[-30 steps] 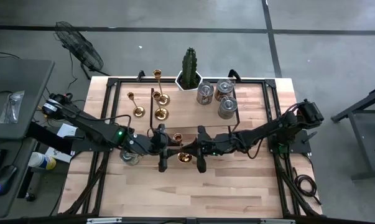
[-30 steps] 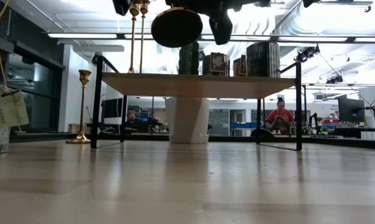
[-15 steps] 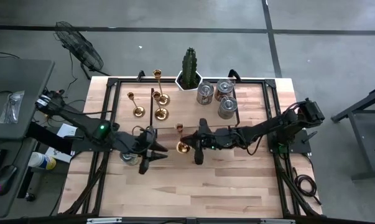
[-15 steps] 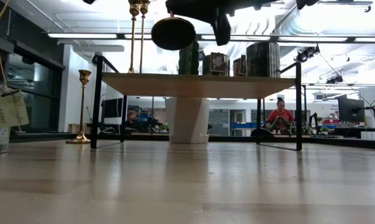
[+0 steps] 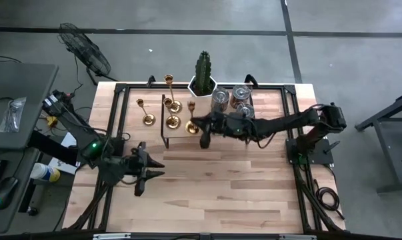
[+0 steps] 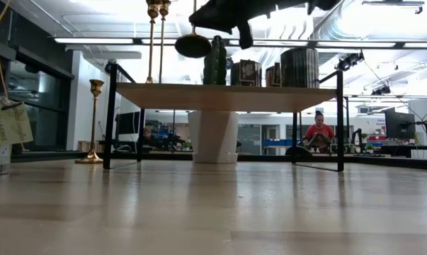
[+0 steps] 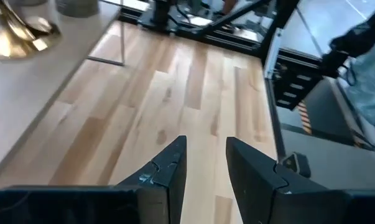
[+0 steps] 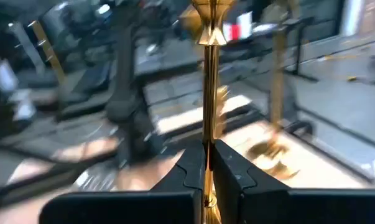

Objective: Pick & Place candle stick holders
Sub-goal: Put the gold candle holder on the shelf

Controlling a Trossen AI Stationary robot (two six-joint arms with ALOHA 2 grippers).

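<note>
My right gripper (image 5: 199, 127) is shut on a gold candle stick holder (image 5: 192, 124) and hangs it over the raised wooden shelf (image 5: 187, 113). In the low view its round base (image 6: 192, 44) shows from below, above the shelf top. Two more holders (image 5: 173, 122) (image 5: 174, 105) stand on their bases on the shelf's left end. A tall one (image 5: 147, 119) stands on the table left of the shelf. My left gripper (image 5: 142, 175) is open over bare wood at the near left, nothing between its fingers (image 7: 168, 171). My right gripper pinches the holder's thin stem (image 8: 208, 134) between its two fingers (image 8: 193, 165). The fingers reach in about level from the table's right side and lie across the stem. The holder stands upright, cup (image 8: 209, 25) up and base below the fingers, clear of the shelf.
Several silver tins (image 5: 235, 100) stand on the shelf's right part. A cactus in a white pot (image 5: 203, 73) is at the far edge. The shelf's black frame legs (image 6: 110, 113) rise from the table. Bare wood lies along the table's near half.
My right gripper has carried the holder up and toward the table's far edge, from mid-table to above the shelf, the holder staying upright. My left gripper has drawn away from the holder toward the table's left and near edge.
</note>
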